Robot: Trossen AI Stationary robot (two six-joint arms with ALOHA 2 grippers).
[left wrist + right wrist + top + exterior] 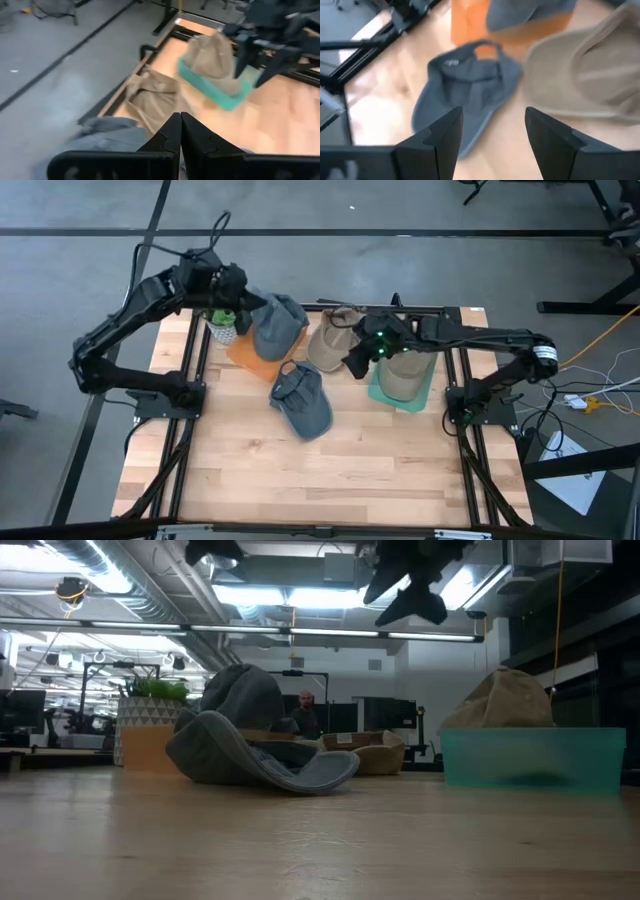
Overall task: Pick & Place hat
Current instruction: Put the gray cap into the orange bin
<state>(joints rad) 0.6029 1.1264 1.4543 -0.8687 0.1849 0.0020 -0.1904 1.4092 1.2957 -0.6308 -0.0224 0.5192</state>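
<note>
left gripper [180,131] closed, empty | right gripper [492,132] parted above table beside grey hat [465,92] | no legible writing

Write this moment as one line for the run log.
left gripper: shut, above grey hat on orange bin | right gripper: open, empty, raised | grey cap: loose on table | tan hat: in teal bin

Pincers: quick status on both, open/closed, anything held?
Left pincer: closed, empty, raised above the grey hat on the orange tray.
Right pincer: open, empty, above the table between the grey cap and the tan hat.
</note>
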